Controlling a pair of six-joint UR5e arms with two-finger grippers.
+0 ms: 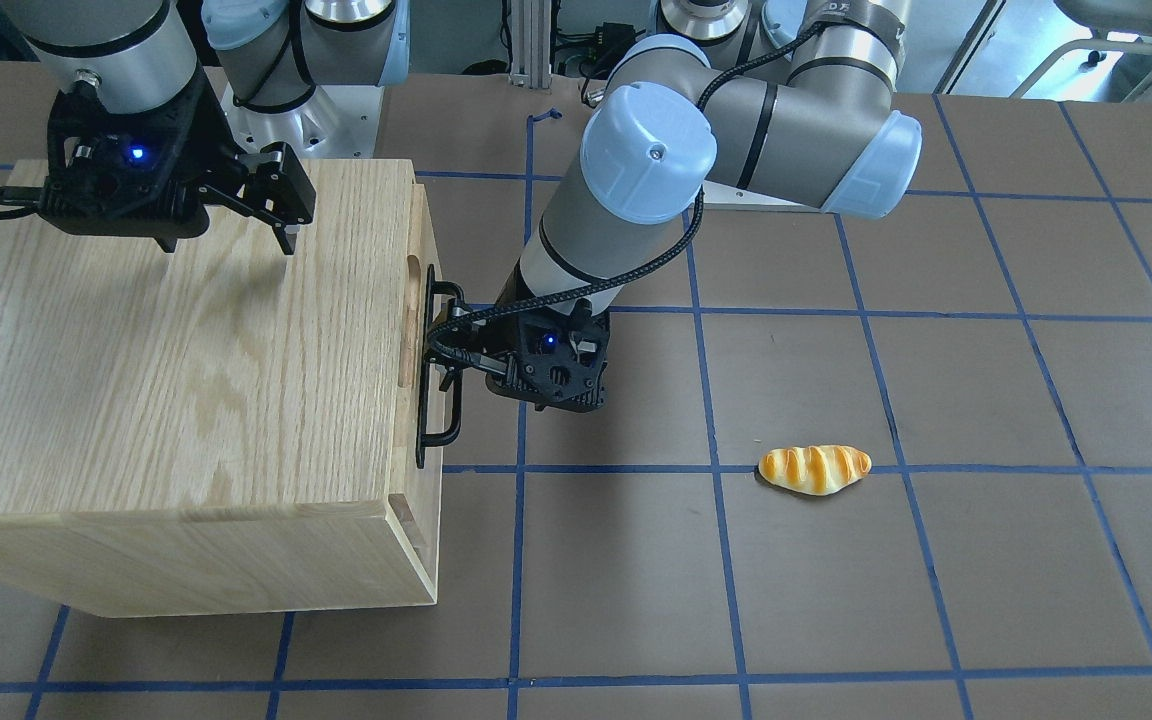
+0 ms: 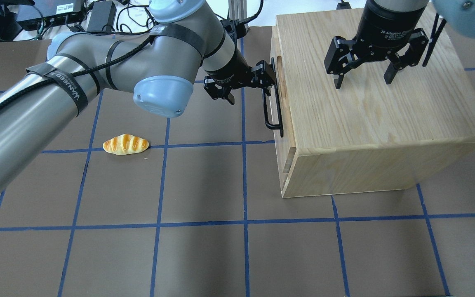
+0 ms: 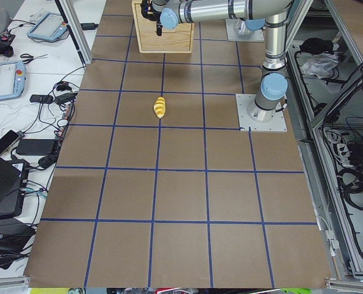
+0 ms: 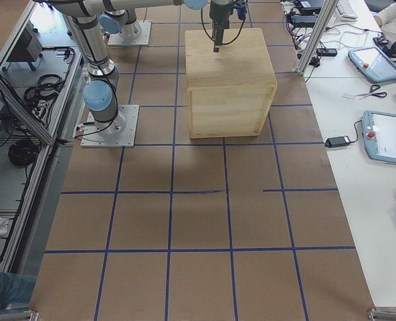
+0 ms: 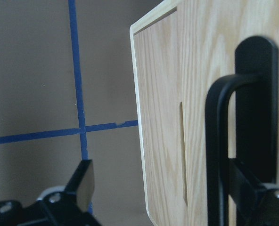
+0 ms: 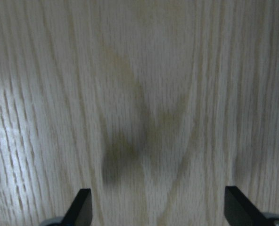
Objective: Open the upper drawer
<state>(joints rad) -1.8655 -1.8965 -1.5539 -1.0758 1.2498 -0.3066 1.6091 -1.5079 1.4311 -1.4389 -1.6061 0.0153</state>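
Observation:
The upper drawer [image 2: 287, 119] is a light-oak front on the side of the oak cabinet [image 2: 377, 115] that faces the table's middle. It looks shut or nearly so. Its long black bar handle [image 2: 267, 115] shows close up in the left wrist view [image 5: 217, 155]. My left gripper [image 2: 249, 86] is open at one end of the handle. The bar stands between its fingers, close to one finger [image 5: 266, 197], and the other finger [image 5: 85, 181] is well clear. My right gripper [image 2: 361, 80] is open and empty, just above the cabinet's top [image 6: 144, 94].
A toy bread roll [image 2: 125, 144] lies on the brown table, left of the cabinet in the overhead view. The table carries a blue tape grid. Cables and electronics [image 2: 48, 12] lie past the far edge.

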